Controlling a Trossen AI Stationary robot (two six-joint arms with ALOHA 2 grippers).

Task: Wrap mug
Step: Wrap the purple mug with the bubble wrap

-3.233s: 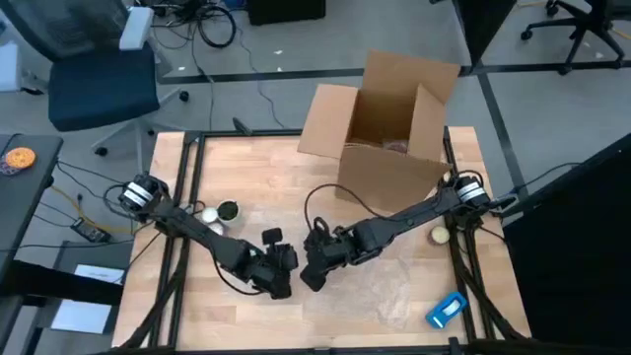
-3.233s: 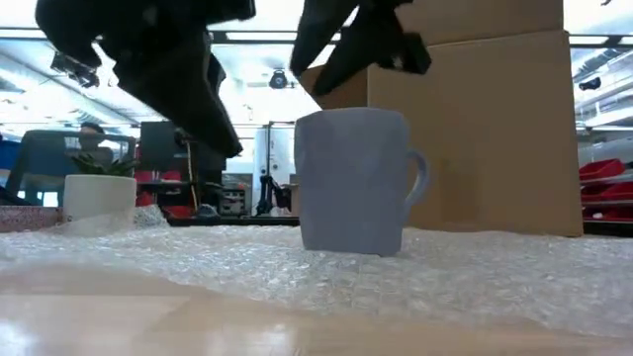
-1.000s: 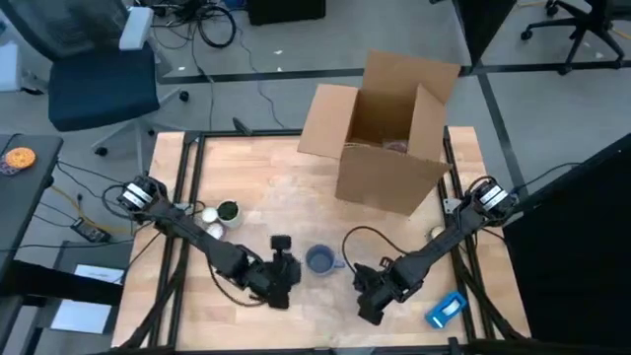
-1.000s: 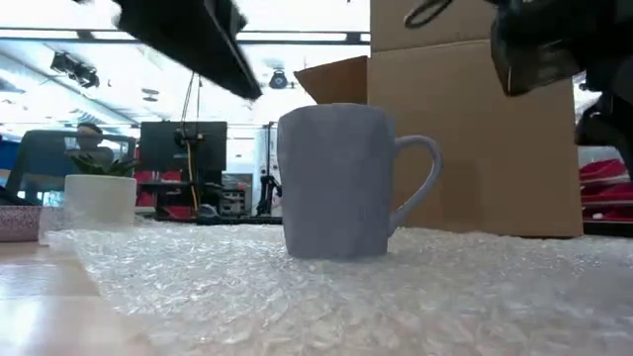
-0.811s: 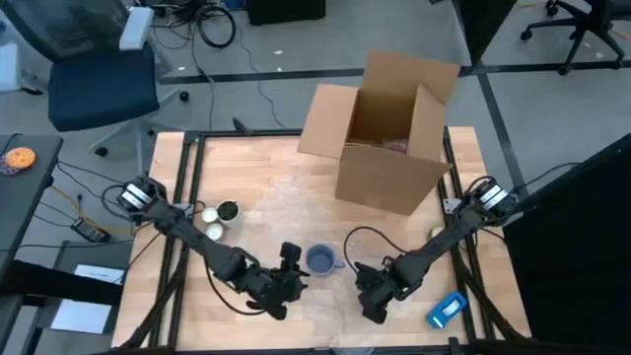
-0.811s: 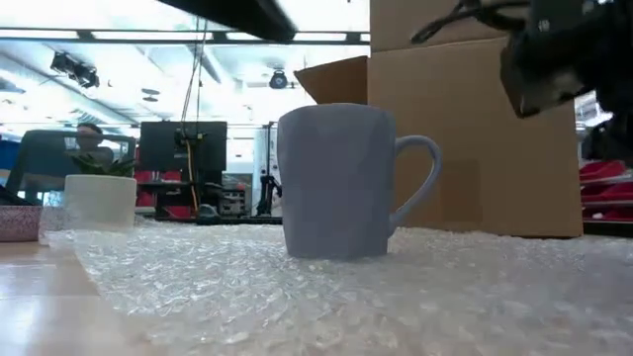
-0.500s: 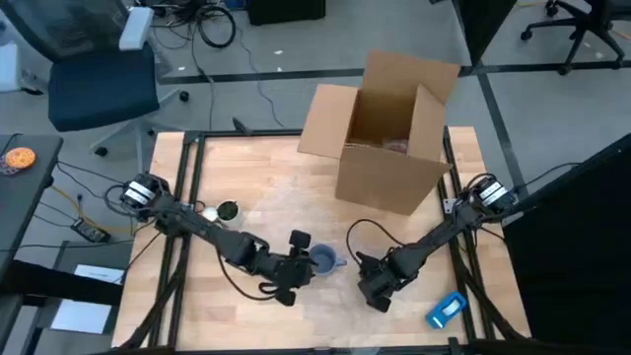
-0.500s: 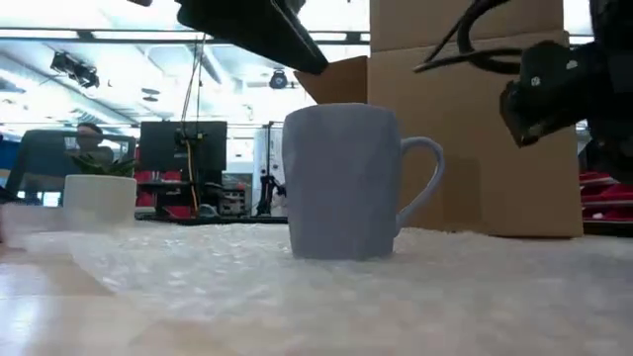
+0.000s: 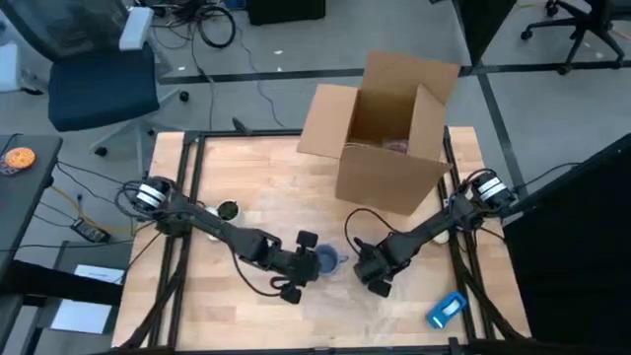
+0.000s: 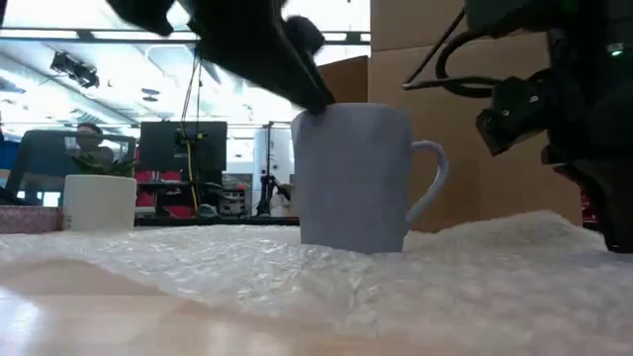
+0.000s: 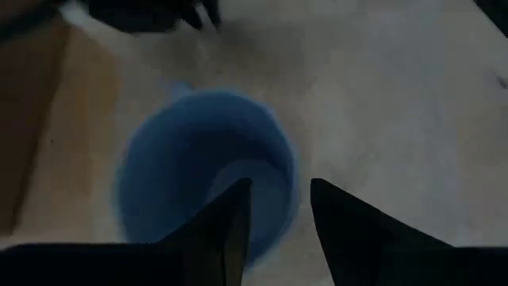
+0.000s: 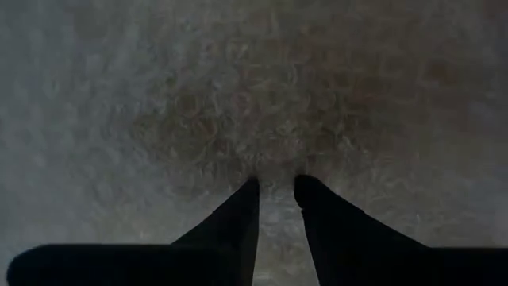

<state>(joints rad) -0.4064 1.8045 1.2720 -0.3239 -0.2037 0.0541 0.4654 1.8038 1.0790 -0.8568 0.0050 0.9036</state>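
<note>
A pale wooden table [image 9: 246, 177] stands in a workshop with grey flooring, and an open brown cardboard box [image 9: 389, 128] sits at its far side; that box serves as the landmark here. On the near side of the box, toward the table's middle, a sheet of clear bubble wrap [image 10: 415, 287] is spread out, and the blue ceramic mug [image 9: 324, 260] stands upright on it with its handle turned toward the right arm's side. The left gripper [image 11: 274, 218] hangs right over the mug, fingers parted with the rim's near edge showing between them, one finger over the mug's mouth and the other outside its wall. The right gripper [image 12: 276, 206] is down on the wrap beside the mug, on the handle side and nearer than the box; its fingers are nearly closed and appear to pinch the sheet, which rises in a hump there in the low view. The step in hand looks like folding the wrap over the mug. To do it well, the left gripper should steady the mug by its rim so it does not tip or slide, while the right lifts its pinched edge high enough to clear the handle before drawing it across. A small white pot with a green plant [image 9: 228, 211] stands well to the left of the box.
</note>
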